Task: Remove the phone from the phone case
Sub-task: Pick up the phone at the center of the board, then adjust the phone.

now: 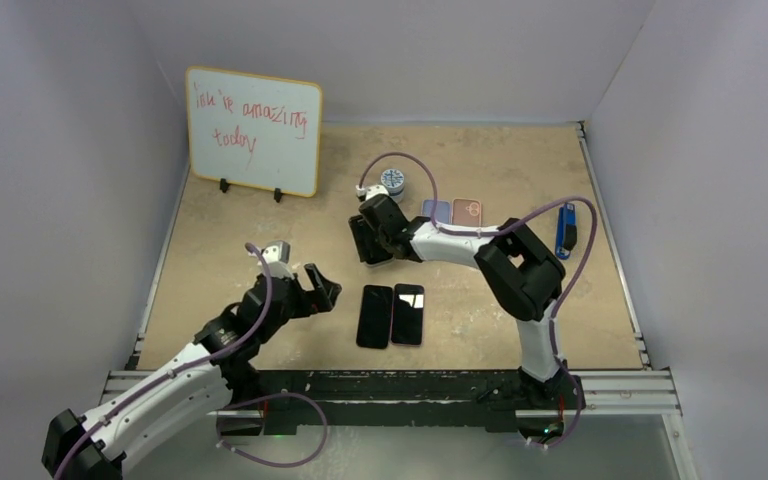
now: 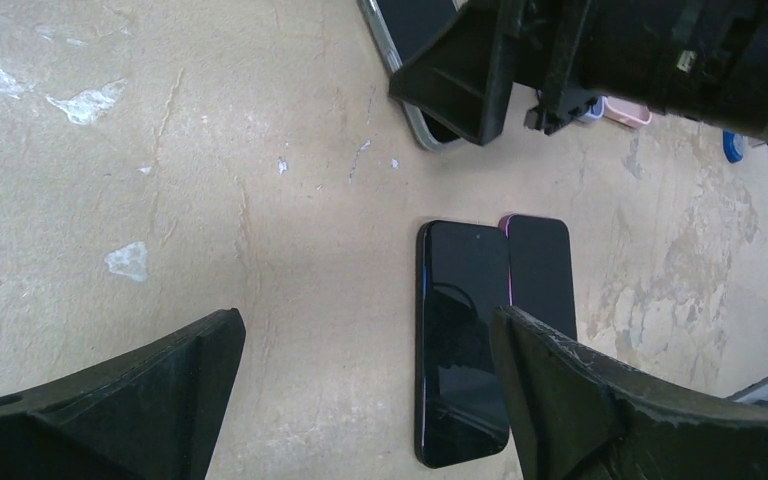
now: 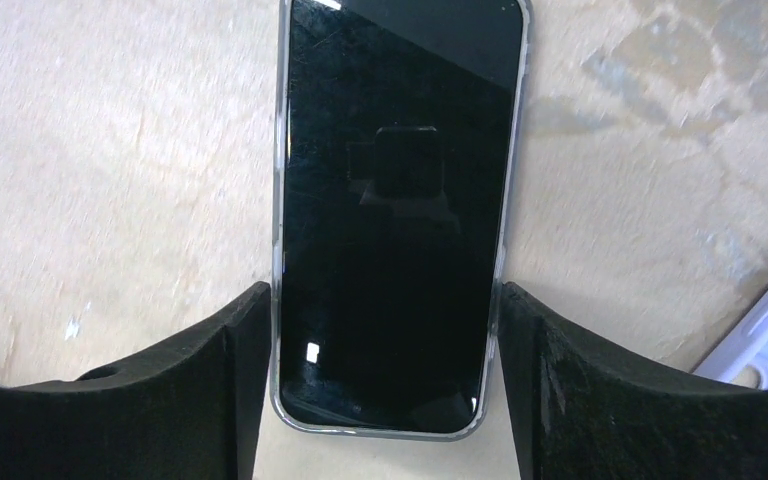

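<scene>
Where white walls (image 1: 60,150) enclose the scuffed tabletop (image 1: 260,220) — tan — a phone (image 3: 395,200) lies.

The scuffed tan table (image 1: 260,250) carries a phone in a clear case (image 3: 390,200), flat and screen up between the fingers of the right claw (image 3: 385,310), its long edges against them. Ahead of the left claw (image 2: 365,318) lie a black phone (image 2: 460,340) and a phone with a purple rim (image 2: 542,270), side by side and touching. Beyond the right claw sits a round blue-and-white object (image 1: 393,181). To that claw's right are a bluish case (image 1: 436,211) and a pink case (image 1: 467,211), and farther right a blue object (image 1: 565,230). A whiteboard (image 1: 253,130) stands well beyond the left claw.
</scene>
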`<state>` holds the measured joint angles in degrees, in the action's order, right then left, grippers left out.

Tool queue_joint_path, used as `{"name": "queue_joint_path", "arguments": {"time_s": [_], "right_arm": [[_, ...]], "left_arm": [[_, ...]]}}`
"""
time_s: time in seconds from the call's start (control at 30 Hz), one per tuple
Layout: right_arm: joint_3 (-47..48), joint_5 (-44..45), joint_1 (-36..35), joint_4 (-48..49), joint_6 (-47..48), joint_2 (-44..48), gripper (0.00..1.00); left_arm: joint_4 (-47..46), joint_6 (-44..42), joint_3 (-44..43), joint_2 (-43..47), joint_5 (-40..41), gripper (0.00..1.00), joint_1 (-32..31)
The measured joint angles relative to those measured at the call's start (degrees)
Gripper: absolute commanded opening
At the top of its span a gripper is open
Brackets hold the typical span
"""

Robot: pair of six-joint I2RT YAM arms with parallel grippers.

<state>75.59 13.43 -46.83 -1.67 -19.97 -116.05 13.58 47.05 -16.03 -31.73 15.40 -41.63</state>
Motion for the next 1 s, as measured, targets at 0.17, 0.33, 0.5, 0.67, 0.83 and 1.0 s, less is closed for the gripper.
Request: {"name": "queue_joint_path", "arguments": {"time_s": [0.17,0.33,0.5,0.67,0.83,1.0], "right_arm": [[-6.4,-5.2,0.0,3.48,-0.9,4.37,0.29],[-10.45,-10.32,0.02,7.69,-2.19,6.67,0.22],[-13.9,-15.15,0.63,11.72,-3.21,8.33,0.19],[-16.48,-19.76,2.27,16.22,-4.04,8.85,0.19],[-18.27,-23.76,3.63,19.89,-4.09,8.94,0.17],[-19.89,-26.25,4.2,22.97,-4.09,9.09,0.16]], "left_arm": [[-2.86,1.25,-1.27,-3.93,-0.24,0.98,0.04],[-6.78,2.51,-3.91,-9.99,-0.24,0.98,0.26],[-12.02,5.18,-4.98,-17.03,-0.46,0.97,1.64],[-17.46,8.5,-5.11,-23.85,-2.99,0.94,5.84],[-22.73,10.8,-5.95,-31.08,-7.28,0.91,10.08],[-27.63,11.67,-7.89,-37.83,-10.84,0.85,11.1]]}}
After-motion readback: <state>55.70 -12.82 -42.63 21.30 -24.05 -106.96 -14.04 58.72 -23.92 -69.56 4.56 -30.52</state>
